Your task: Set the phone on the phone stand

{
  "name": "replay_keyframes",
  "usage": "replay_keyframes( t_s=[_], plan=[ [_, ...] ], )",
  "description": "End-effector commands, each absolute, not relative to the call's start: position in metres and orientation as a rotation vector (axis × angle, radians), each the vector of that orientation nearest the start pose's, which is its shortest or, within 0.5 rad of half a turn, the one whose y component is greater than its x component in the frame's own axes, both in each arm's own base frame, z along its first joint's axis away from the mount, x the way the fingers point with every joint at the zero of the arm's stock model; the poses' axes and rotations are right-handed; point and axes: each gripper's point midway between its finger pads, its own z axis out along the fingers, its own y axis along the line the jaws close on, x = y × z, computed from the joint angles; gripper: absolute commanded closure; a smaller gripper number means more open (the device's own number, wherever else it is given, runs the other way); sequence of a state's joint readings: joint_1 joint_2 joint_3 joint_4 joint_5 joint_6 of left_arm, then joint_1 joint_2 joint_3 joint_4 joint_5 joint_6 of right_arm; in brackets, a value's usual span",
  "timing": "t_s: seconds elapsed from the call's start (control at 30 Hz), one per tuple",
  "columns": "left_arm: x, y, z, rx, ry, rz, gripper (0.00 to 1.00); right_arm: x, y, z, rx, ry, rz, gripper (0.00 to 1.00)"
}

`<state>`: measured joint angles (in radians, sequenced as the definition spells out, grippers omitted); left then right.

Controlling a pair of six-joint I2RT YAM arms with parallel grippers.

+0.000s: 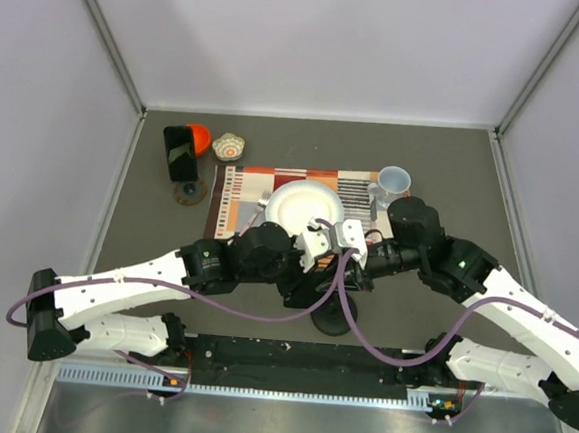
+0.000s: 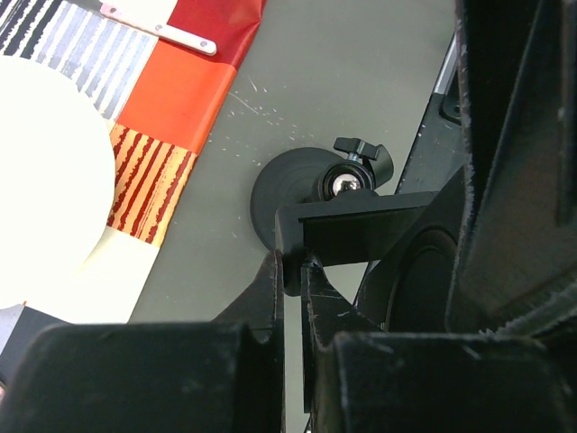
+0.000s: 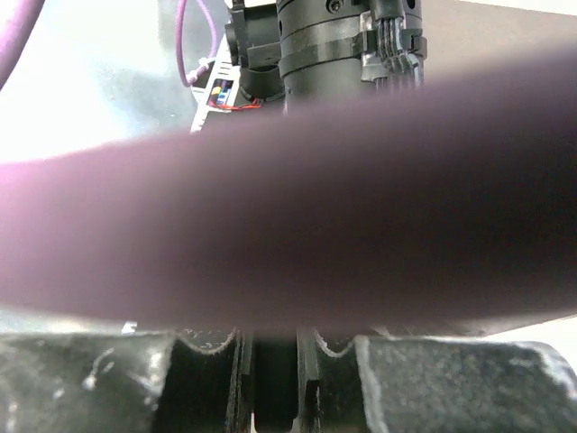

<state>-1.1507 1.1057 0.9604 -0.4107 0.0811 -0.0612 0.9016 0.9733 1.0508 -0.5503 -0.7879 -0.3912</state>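
The black phone (image 1: pixel 181 153) leans upright at the back left on the phone stand, whose brown disc base (image 1: pixel 188 193) shows beneath it. Both arms meet at mid-table over a black round-based post (image 1: pixel 334 316) with a clamp head. In the left wrist view my left gripper (image 2: pixel 293 266) is shut on the corner of that clamp head's black bar (image 2: pixel 361 230), above the round base (image 2: pixel 284 194). A blurred purple cable (image 3: pixel 288 216) covers most of the right wrist view. Below it my right gripper (image 3: pixel 275 361) is shut on a dark slab, seemingly the same clamp head.
A striped placemat (image 1: pixel 241 198) holds a white plate (image 1: pixel 305 208), with a white mug (image 1: pixel 392 185) at its right corner. An orange object (image 1: pixel 201 137) and a small patterned round thing (image 1: pixel 228 147) lie to the right of the phone. Grey walls enclose the table.
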Motion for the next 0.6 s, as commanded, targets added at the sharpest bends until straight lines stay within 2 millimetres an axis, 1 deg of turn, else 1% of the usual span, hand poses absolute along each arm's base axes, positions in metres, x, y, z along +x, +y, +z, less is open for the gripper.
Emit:
replay_keyframes(
  t_s=[0.0,0.1,0.13,0.2,0.23,0.4,0.53,0.57],
  plan=[
    [0.115,-0.329,0.228,1.191,1.802,-0.886,1.0,0.087,0.3,0.307,-1.59,1.12,1.103,1.0],
    [0.119,-0.328,0.232,1.152,1.805,-0.876,1.0,0.086,0.298,0.303,-1.575,1.142,1.112,1.0],
    [0.119,-0.328,0.232,1.143,1.807,-0.876,1.0,0.085,0.297,0.297,-1.575,1.156,1.116,1.0],
    [0.12,-0.326,0.235,1.124,1.798,-0.873,1.0,0.084,0.295,0.295,-1.558,1.16,1.119,1.0],
    [0.12,-0.326,0.237,1.119,1.792,-0.878,1.0,0.083,0.295,0.29,-1.558,1.167,1.122,1.0],
    [0.125,-0.321,0.238,1.089,1.785,-0.853,1.0,0.08,0.291,0.284,-1.537,1.199,1.136,1.0],
    [0.132,-0.317,0.24,1.035,1.805,-0.822,1.0,0.078,0.289,0.28,-1.508,1.259,1.169,1.0],
    [0.138,-0.315,0.241,0.993,1.815,-0.79,1.0,0.078,0.288,0.278,-1.496,1.287,1.177,1.0]
  ],
)
